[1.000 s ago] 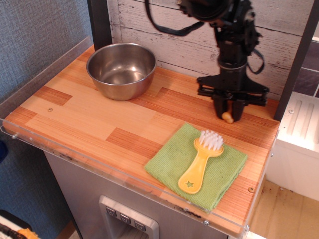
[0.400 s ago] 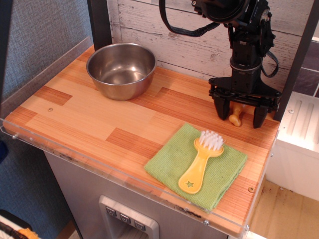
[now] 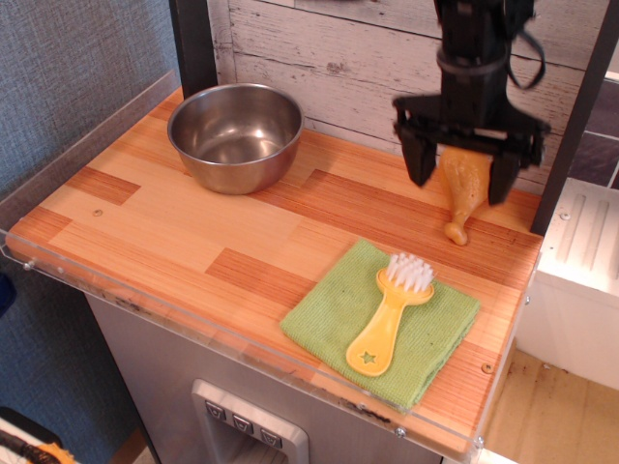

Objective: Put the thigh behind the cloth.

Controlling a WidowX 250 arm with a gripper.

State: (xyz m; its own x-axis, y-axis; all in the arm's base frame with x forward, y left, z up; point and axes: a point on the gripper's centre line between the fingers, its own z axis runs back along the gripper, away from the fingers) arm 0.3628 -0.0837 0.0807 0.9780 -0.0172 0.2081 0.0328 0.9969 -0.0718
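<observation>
The tan-golden toy thigh (image 3: 462,193) lies on the wooden table behind the light-green cloth (image 3: 383,322), its knobbed bone tip pointing toward the cloth. My gripper (image 3: 460,174) is open and raised above the thigh, its two black fingers spread to either side of the bulbous end, holding nothing. The cloth lies flat near the front right edge.
A yellow brush with white bristles (image 3: 389,312) lies on the cloth. A steel bowl (image 3: 235,135) stands at the back left. A white plank wall (image 3: 338,58) runs behind the table. A clear rim (image 3: 242,353) edges the table front.
My gripper opened, let go of the thigh and rose. The thigh now lies free on the table behind the cloth.
</observation>
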